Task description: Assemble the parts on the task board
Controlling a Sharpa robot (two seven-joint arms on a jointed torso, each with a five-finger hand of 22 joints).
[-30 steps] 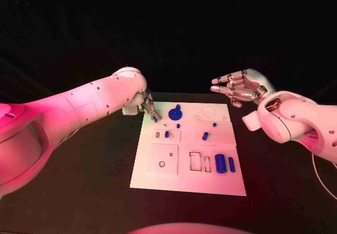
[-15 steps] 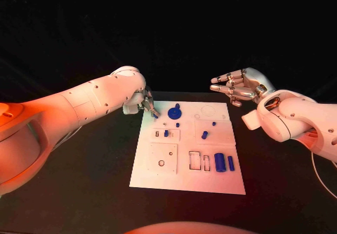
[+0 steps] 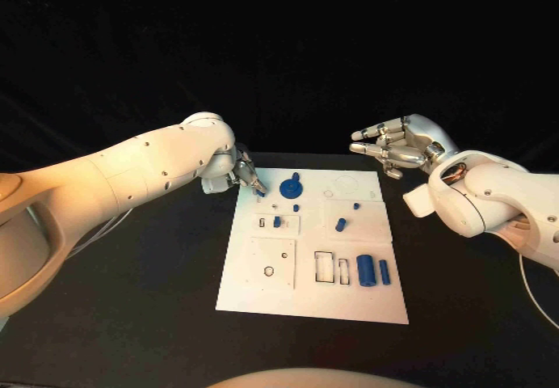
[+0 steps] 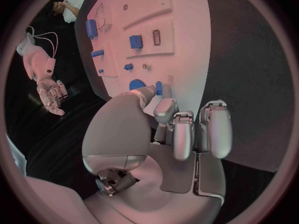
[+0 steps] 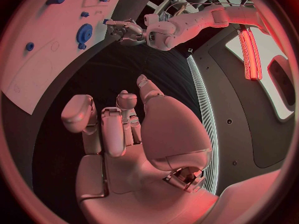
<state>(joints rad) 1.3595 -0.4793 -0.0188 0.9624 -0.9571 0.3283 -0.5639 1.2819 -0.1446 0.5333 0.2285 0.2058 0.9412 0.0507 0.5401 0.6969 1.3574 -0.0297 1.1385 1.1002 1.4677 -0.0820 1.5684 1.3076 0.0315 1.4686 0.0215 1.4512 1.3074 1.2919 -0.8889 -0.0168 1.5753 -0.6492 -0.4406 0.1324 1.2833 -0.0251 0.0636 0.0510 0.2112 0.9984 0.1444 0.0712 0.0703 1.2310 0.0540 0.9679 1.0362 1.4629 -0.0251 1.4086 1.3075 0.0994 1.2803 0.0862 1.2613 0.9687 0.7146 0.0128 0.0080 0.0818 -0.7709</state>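
Observation:
The white task board (image 3: 350,305) lies in the middle of the black table. At its far left corner my left hand (image 3: 242,173) pinches a small blue peg (image 3: 258,193) between thumb and a finger; the left wrist view shows the peg (image 4: 159,88) at the fingertips, just over the board (image 4: 187,45). Beside it on the board sits a blue gear (image 3: 290,190). Small blue pieces (image 3: 340,225) stand mid-board, and two blue cylinders (image 3: 366,270) lie near the front right. My right hand (image 3: 394,145) hovers off the board's far right corner, fingers apart and empty.
Bare black table surrounds the board on all sides. Rectangular and round cut-outs (image 3: 324,267) mark the board's near half. In the right wrist view, the left hand (image 5: 124,30) hangs over the board's (image 5: 37,64) edge by the gear (image 5: 85,32).
My left hand has shifted slightly with the blue peg still pinched. The right hand has stayed almost where it was.

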